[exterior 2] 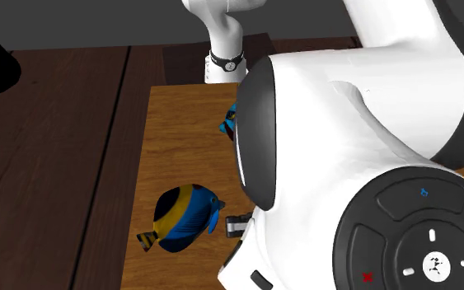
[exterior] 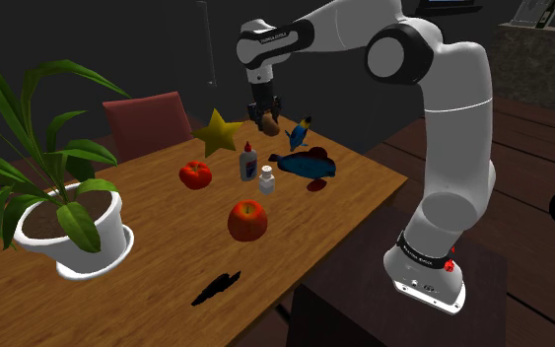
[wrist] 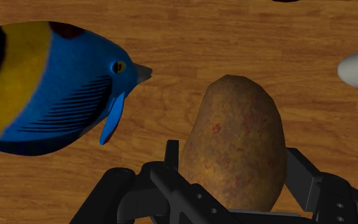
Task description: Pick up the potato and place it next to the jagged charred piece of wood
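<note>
We've got the black gripper (wrist: 233,168) clamped on the brown potato (wrist: 238,127), a finger on each side, with the blue-and-yellow toy fish (wrist: 50,89) lying just beside on the wooden table (wrist: 234,38). The grab looks done. What's left is the carry to the jagged charred wood (exterior: 216,288), well apart at the shoulder view's near table edge, then the release beside it.
</note>
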